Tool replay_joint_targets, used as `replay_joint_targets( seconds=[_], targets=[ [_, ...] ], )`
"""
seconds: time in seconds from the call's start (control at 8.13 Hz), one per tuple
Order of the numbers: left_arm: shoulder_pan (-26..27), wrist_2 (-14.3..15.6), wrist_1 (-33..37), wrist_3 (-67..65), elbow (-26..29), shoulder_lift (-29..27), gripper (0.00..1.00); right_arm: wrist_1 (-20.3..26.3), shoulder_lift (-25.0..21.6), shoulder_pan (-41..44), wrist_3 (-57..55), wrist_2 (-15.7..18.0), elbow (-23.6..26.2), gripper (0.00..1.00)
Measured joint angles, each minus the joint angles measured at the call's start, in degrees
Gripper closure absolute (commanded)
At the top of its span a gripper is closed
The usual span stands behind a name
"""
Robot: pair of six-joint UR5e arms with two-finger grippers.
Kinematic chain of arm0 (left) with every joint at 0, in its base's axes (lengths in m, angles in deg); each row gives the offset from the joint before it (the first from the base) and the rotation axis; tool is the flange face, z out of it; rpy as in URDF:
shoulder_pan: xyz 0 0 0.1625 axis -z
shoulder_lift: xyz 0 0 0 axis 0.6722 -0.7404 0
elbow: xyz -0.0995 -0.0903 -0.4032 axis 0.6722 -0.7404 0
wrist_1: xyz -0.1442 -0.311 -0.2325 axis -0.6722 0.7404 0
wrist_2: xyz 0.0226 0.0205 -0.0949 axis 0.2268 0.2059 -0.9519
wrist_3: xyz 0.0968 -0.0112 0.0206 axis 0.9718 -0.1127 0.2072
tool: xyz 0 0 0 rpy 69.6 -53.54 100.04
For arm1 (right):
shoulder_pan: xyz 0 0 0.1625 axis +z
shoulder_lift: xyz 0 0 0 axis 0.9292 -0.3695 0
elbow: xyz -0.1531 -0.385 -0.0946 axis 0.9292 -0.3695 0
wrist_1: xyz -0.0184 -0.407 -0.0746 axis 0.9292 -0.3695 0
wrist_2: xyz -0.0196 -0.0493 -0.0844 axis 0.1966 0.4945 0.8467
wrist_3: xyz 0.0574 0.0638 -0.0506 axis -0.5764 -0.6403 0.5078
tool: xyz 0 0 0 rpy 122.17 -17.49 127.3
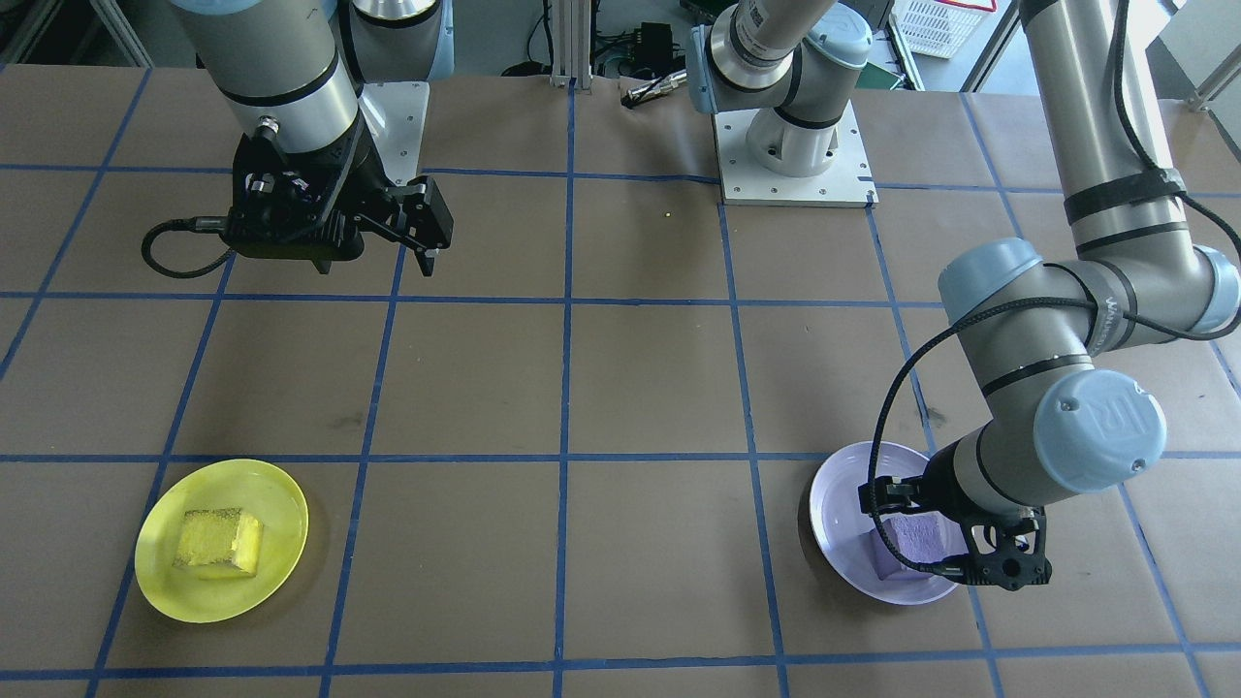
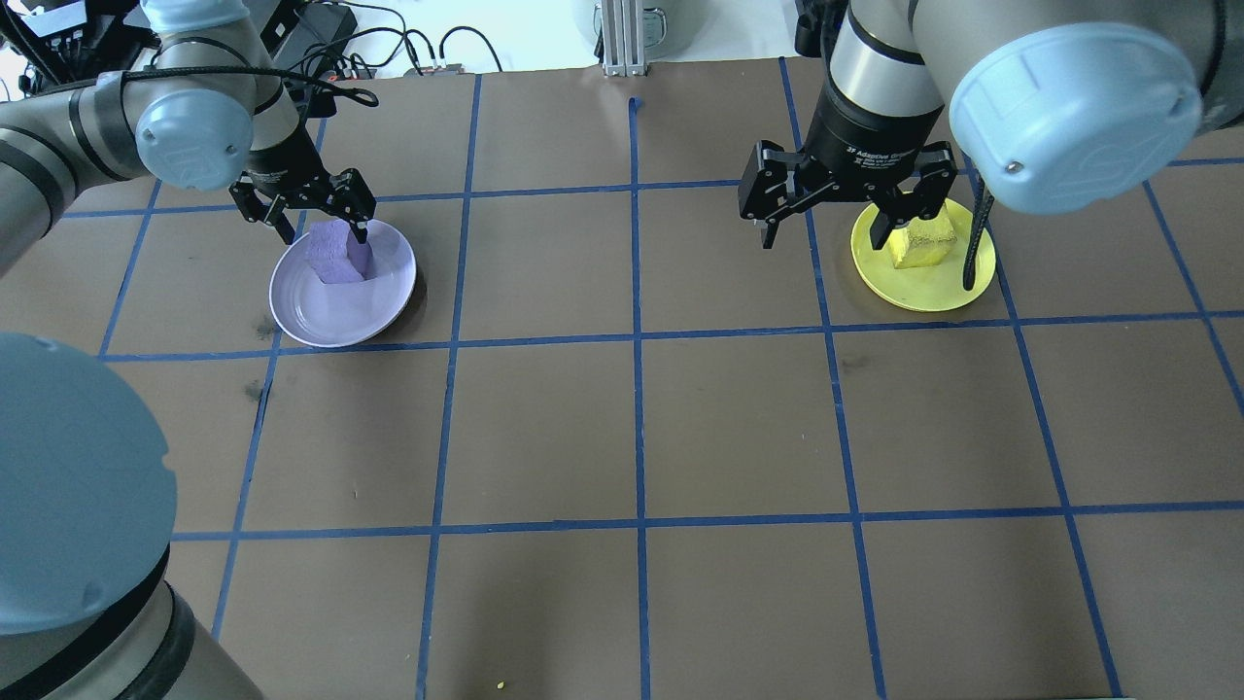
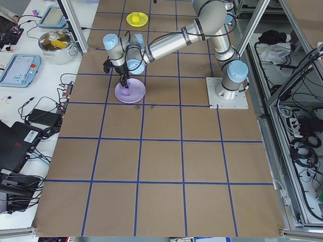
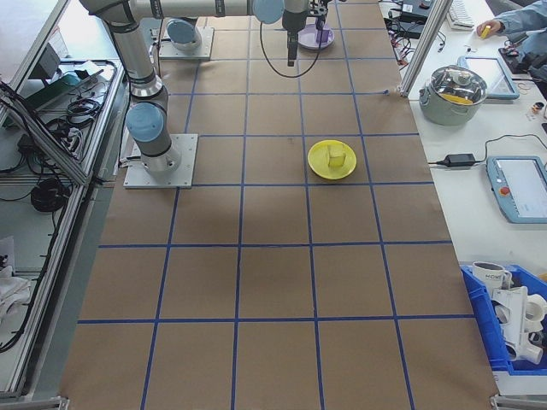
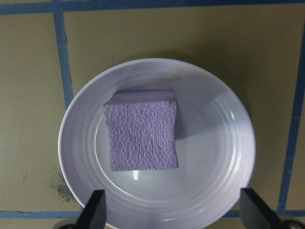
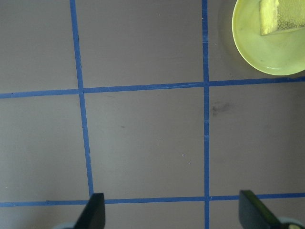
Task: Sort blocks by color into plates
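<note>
The purple block (image 5: 143,136) lies in the lavender plate (image 2: 330,326) at the table's far left in the overhead view. My left gripper (image 2: 324,235) hangs just over it, open; its fingertips (image 5: 95,210) stand wide apart and clear of the block. The yellow block (image 2: 923,245) rests in the yellow plate (image 2: 923,292) at the far right. My right gripper (image 2: 828,231) is raised well above the table, a little nearer the middle than that plate, open and empty. In the right wrist view, the yellow plate (image 6: 267,52) shows only at the top right corner.
The brown table carries a blue tape grid. The arm bases stand on metal plates (image 1: 795,155) at the robot's edge. Beyond the table's right end are a side bench with a pot (image 4: 457,90), a blue bin (image 4: 513,329) and a person's hand (image 4: 504,21).
</note>
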Motion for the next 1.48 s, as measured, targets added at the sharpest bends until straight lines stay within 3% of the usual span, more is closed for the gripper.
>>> replay_joint_targets(
  seconds=[0.86, 1.48],
  targets=[
    [2.45, -0.41, 14.83, -6.84, -0.01, 20.91, 0.00, 0.02, 0.00, 0.04, 0.01, 0.12, 0.00, 0.00],
    [7.66, -0.20, 16.15, -12.00, -0.55, 24.17, 0.00, 0.04, 0.00, 0.12, 0.03, 0.11, 0.00, 0.00]
  ],
)
